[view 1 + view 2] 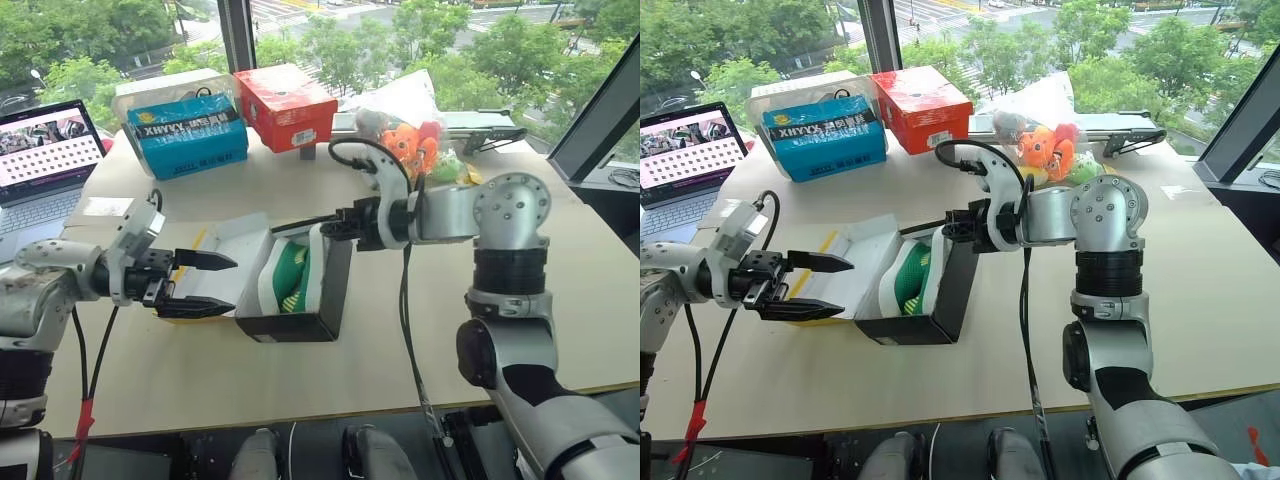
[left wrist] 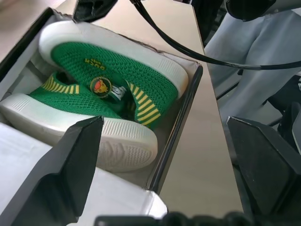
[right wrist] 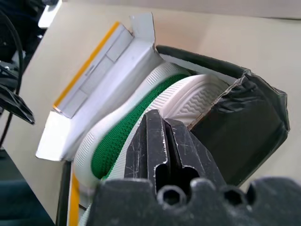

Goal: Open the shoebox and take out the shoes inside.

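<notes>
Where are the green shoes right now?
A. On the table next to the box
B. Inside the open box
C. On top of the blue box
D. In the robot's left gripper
B. The shoebox has its lid flipped open, and the shoes sit on their sides inside its black base, white soles showing; the left gripper is open and holds nothing.

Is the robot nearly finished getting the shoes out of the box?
About halfway. Done: the shoebox is open, its lid flapped back flat on the table. In hand: the right gripper is shut at the box's far edge, right over the green and white shoes, though a grip isn't clear. The left gripper waits open over the lid. Left: both shoes are still inside and must come out.
</notes>
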`<state>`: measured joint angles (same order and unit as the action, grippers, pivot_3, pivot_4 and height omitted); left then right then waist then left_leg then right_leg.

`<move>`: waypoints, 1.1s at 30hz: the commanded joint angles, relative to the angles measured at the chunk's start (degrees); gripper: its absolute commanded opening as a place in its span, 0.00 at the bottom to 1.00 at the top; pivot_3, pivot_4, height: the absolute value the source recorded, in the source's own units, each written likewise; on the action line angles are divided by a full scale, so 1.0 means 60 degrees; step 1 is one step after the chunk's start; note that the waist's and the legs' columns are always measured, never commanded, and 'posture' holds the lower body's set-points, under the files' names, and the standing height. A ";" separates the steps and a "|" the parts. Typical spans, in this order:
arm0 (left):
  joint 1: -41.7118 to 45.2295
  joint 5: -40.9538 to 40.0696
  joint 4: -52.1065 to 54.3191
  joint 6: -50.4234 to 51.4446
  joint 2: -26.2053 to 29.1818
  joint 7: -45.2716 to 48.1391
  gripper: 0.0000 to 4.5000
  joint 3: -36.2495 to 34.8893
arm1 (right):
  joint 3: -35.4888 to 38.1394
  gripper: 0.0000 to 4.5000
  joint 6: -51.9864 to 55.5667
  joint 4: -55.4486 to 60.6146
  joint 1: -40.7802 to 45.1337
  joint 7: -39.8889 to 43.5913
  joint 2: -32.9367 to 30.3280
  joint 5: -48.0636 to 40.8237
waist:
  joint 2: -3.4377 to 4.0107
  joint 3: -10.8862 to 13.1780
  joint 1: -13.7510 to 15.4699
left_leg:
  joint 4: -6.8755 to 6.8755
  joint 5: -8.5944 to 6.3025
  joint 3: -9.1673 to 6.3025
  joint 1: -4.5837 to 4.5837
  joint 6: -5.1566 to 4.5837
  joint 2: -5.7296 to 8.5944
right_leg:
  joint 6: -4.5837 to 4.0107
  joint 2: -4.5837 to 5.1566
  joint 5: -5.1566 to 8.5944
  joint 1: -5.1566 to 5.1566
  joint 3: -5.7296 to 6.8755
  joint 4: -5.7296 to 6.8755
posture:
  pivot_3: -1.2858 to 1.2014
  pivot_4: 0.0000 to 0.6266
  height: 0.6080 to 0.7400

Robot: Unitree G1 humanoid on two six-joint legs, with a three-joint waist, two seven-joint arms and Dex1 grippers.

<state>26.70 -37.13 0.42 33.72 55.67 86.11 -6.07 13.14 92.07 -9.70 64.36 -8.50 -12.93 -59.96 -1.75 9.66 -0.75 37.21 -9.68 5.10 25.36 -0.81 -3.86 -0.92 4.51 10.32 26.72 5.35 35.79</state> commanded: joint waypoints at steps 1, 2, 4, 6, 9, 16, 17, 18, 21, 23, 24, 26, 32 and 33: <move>0.0258 0.0009 0.0070 -0.0008 0.0179 0.0089 1.00 -0.0067 | 0.0562 0.01 0.0072 0.0089 0.0310 -0.0535 -0.0080 -0.0602 | 0.0000 0.0000 -0.0001 | 0.0000 0.0000 0.0000 0.0000 0.0000 0.0000 | 0.0000 -0.0001 0.0000 0.0000 0.0000 0.0000 | 0.52 0.24 0.99; 0.0274 0.0010 0.0071 0.0000 0.0186 0.0093 1.00 -0.0055 | 0.0637 0.01 0.0072 0.0063 0.0320 -0.0650 -0.0096 -0.0684 | 0.0000 0.0000 0.0001 | 0.0000 0.0000 -0.0001 0.0000 0.0000 0.0000 | 0.0000 0.0000 0.0000 0.0000 0.0000 -0.0001 | 0.52 0.24 0.99; 0.0308 0.0021 0.0065 0.0006 0.0188 0.0089 1.00 -0.0027 | 0.0769 0.01 0.0072 0.0012 0.0365 -0.0818 -0.0132 -0.0846 | 0.0000 0.0000 0.0003 | 0.0000 0.0000 -0.0002 0.0000 0.0000 0.0000 | 0.0000 -0.0001 0.0000 -0.0002 0.0000 -0.0001 | 0.52 0.24 0.99; 0.0328 0.0023 0.0067 0.0019 0.0188 0.0091 1.00 -0.0009 | 0.0865 0.01 0.0072 0.0005 0.0386 -0.0936 -0.0199 -0.0950 | 0.0000 0.0000 0.0001 | 0.0000 0.0000 -0.0002 -0.0001 0.0000 0.0001 | 0.0000 0.0000 0.0000 -0.0003 0.0000 0.0000 | 0.52 0.24 0.99; 0.0361 0.0001 0.0074 0.0060 0.0201 0.0104 1.00 0.0007 | 0.0682 0.01 0.0072 0.0165 0.0271 -0.1028 -0.0470 -0.1008 | 0.0000 0.0000 0.0001 | 0.0000 0.0000 -0.0004 -0.0001 -0.0001 0.0000 | 0.0000 -0.0002 0.0000 -0.0003 -0.0001 -0.0001 | 0.52 0.24 0.99; 0.0475 0.0072 -0.0020 0.0050 0.0203 0.0151 1.00 0.0095 | -0.1181 0.01 0.0072 0.1378 -0.0554 -0.0839 -0.1488 -0.1007 | 0.0000 0.0000 -0.0020 | -0.0001 0.0000 -0.0006 -0.0002 -0.0001 0.0002 | -0.0001 -0.0001 0.0001 -0.0007 -0.0003 -0.0005 | 0.52 0.24 0.99; 0.0487 0.0085 -0.0029 0.0051 0.0192 0.0158 1.00 0.0100 | -0.1316 0.01 0.0072 0.1535 -0.0624 -0.0907 -0.1542 -0.1012 | 0.0000 0.0000 -0.0030 | -0.0001 0.0000 -0.0005 -0.0003 -0.0001 0.0000 | 0.0000 -0.0004 0.0000 -0.0005 -0.0006 -0.0005 | 0.52 0.24 0.99; 0.0492 0.0090 -0.0031 0.0062 0.0184 0.0165 1.00 0.0100 | -0.1365 0.13 0.0072 0.1662 -0.0670 -0.0971 -0.1540 -0.1047 | 0.0000 0.0000 -0.0038 | -0.0001 0.0000 -0.0005 -0.0004 -0.0001 0.0000 | 0.0000 -0.0005 0.0000 -0.0004 -0.0008 -0.0004 | 0.52 0.24 0.99; 0.0488 0.0111 -0.0013 0.0074 0.0143 0.0162 1.00 0.0113 | -0.1539 0.34 0.0072 0.1903 -0.0618 -0.1124 -0.1445 -0.1313 | 0.0000 0.0000 -0.0038 | -0.0002 0.0000 -0.0005 -0.0003 -0.0001 -0.0003 | 0.0000 -0.0010 0.0000 0.0000 -0.0009 -0.0003 | 0.52 0.24 0.99; 0.0467 0.0114 0.0013 0.0080 0.0121 0.0142 1.00 0.0123 | -0.1694 0.48 0.0072 0.1932 -0.0503 -0.1242 -0.1425 -0.1470 | 0.0000 0.0000 -0.0034 | -0.0003 0.0000 -0.0006 -0.0003 -0.0001 -0.0004 | -0.0001 -0.0010 0.0000 -0.0001 -0.0009 -0.0003 | 0.52 0.24 0.99; 0.0455 0.0114 0.0026 0.0076 0.0113 0.0135 1.00 0.0124 | -0.1796 0.56 0.0072 0.1934 -0.0451 -0.1282 -0.1459 -0.1522 | 0.0000 0.0000 -0.0030 | -0.0002 0.0000 -0.0005 -0.0003 -0.0001 -0.0003 | 0.0000 -0.0010 0.0000 -0.0002 -0.0008 -0.0003 | 0.52 0.24 0.99; 0.0436 0.0110 0.0047 0.0072 0.0082 0.0116 1.00 0.0135 | -0.2056 0.71 0.0072 0.1944 -0.0368 -0.1314 -0.1464 -0.1552 | 0.0000 0.0000 -0.0012 | -0.0002 0.0000 -0.0005 -0.0003 -0.0001 -0.0003 | 0.0000 -0.0008 0.0000 -0.0002 -0.0008 -0.0003 | 0.52 0.24 0.99; 0.0382 0.0092 0.0105 0.0053 0.0010 0.0046 1.00 0.0136 | -0.2761 0.77 0.0072 0.1966 -0.0549 -0.1137 -0.1413 -0.1303 | 0.0000 0.0000 -0.0009 | -0.0002 0.0000 -0.0006 -0.0002 -0.0001 -0.0002 | -0.0001 -0.0008 0.0000 -0.0002 -0.0008 -0.0003 | 0.52 0.24 0.99; 0.0365 0.0093 0.0104 0.0043 0.0012 0.0048 1.00 0.0125 | -0.2859 0.77 0.0072 0.1970 -0.0592 -0.1063 -0.1445 -0.1191 | 0.0000 0.0000 -0.0008 | -0.0002 0.0000 -0.0005 -0.0002 -0.0001 -0.0002 | -0.0001 -0.0007 0.0000 -0.0003 -0.0008 -0.0003 | 0.52 0.24 0.99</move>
<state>28.56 -36.10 0.04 33.98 55.68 86.37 -4.76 -4.06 92.06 0.25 60.42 -15.49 -21.06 -67.91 -1.75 9.66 -0.80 37.20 -9.68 5.06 25.35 -0.82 -3.87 -0.92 4.46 10.33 26.71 5.30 35.77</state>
